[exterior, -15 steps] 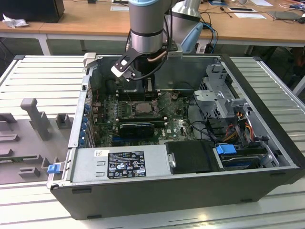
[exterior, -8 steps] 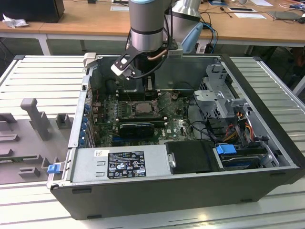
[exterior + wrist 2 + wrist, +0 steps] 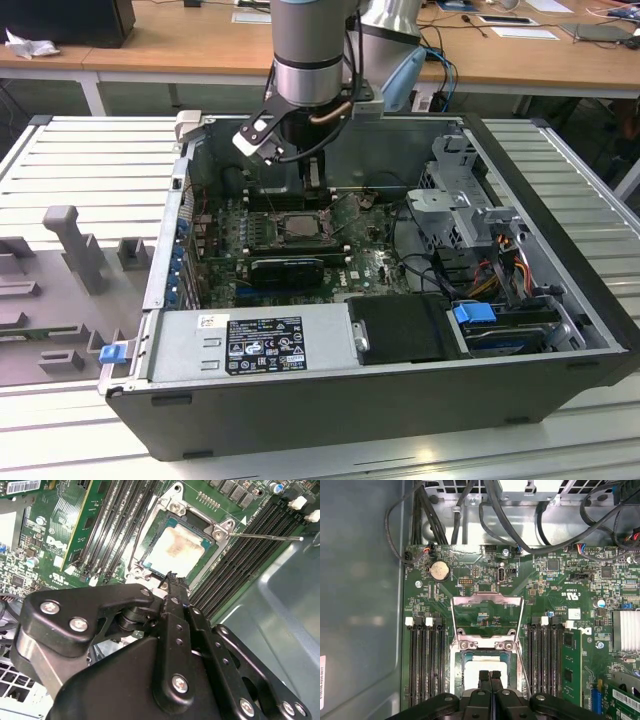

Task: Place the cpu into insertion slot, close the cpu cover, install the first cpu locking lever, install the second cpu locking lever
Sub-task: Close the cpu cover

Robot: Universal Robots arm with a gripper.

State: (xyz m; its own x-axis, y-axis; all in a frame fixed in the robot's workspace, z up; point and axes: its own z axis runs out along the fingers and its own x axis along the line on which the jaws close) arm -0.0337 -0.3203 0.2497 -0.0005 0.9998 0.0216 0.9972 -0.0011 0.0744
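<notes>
The claw [image 3: 489,676] has its fingers pressed together, pinching nothing, just above the cpu [image 3: 474,665], which lies seated in the insertion slot [image 3: 298,228]. The cpu cover [image 3: 487,598] stands swung open, off the cpu. In the exterior view the claw hangs at the slot's 12 o'clock edge, inside the computer case [image 3: 400,410].

2 wrist views, close above insertion slot [image 3: 457,672]

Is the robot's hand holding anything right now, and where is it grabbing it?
Nothing. The gripper has its jaws shut together, empty, near the cpu lying in the insertion slot.
</notes>
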